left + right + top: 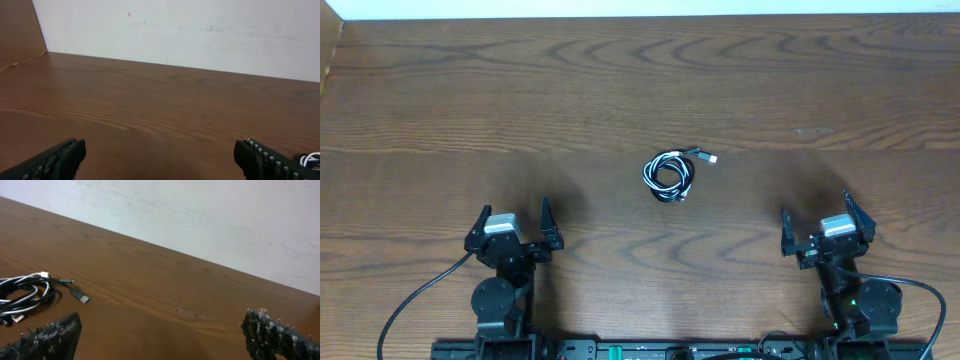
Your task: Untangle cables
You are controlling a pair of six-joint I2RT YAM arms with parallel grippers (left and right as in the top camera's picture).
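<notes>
Robot lab bench: bare wood-grain table, plain white wall behind.

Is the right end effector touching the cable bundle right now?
Apart. The overhead view shows a wide stretch of table between the right end effector and the cable bundle. The end effector is open and holds nothing.

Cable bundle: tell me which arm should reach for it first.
Right, narrowly. The coiled cables lie about midway between both open grippers, but the loose plug sticks out on the side of the right gripper, whose wrist camera sees the bundle; the left gripper glimpses only its edge.
</notes>
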